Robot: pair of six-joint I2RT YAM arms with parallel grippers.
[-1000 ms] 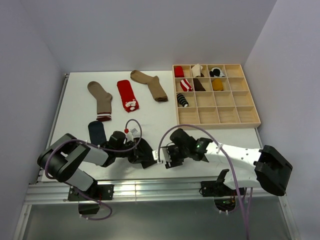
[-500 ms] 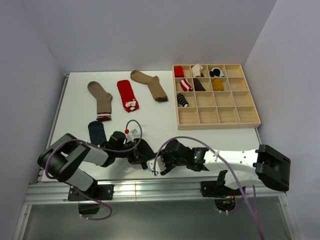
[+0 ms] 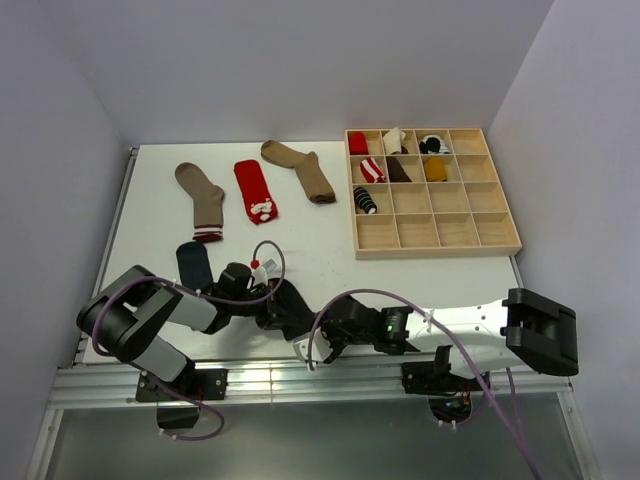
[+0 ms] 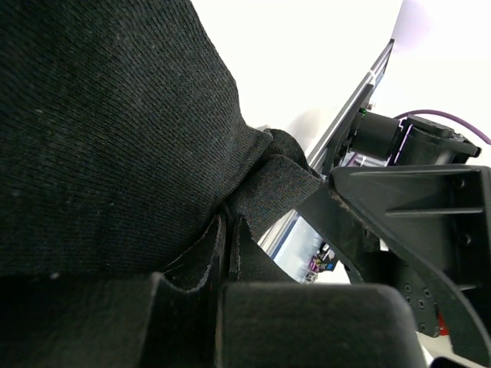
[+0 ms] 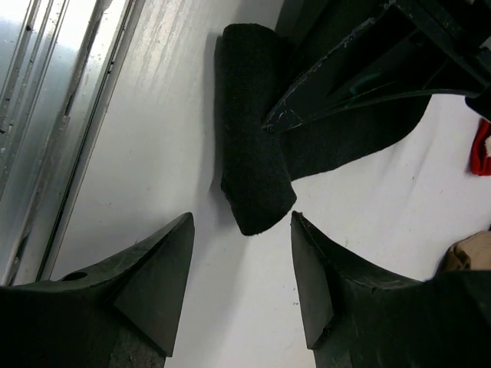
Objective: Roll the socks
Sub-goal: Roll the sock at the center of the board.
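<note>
Surface: a white surface (image 3: 300, 240) fills the floor of the booth; a metal rail (image 3: 300, 380) runs along its near edge.
Room: plain pale walls (image 3: 300, 70) stand on the far, left and right sides.
Plain black sock (image 5: 249, 153): lies near the middle of the near edge, partly rolled, its thick rounded end pointing toward the rail.
Left hand (image 4: 225, 261): low on the surface, clenched on a fold of the plain black sock, with fabric pinched between its tips.
Right hand (image 5: 242, 230): released, its fingers (image 5: 153, 291) spread wide; the sock's rolled end sits at the mouth of the gap, and neither finger clearly touches it.
Navy sock (image 3: 193, 265): flat on the surface, just beyond the left arm.
Far left of the surface: a tan sock with a striped cuff (image 3: 200, 200), a red sock (image 3: 256, 190) and a second tan sock (image 3: 298, 170) lie flat side by side, apart from one another.
Wooden tray (image 3: 440, 250): far right, divided into square compartments; rolled socks (image 3: 371, 169) fill several cells in its far-left part.
</note>
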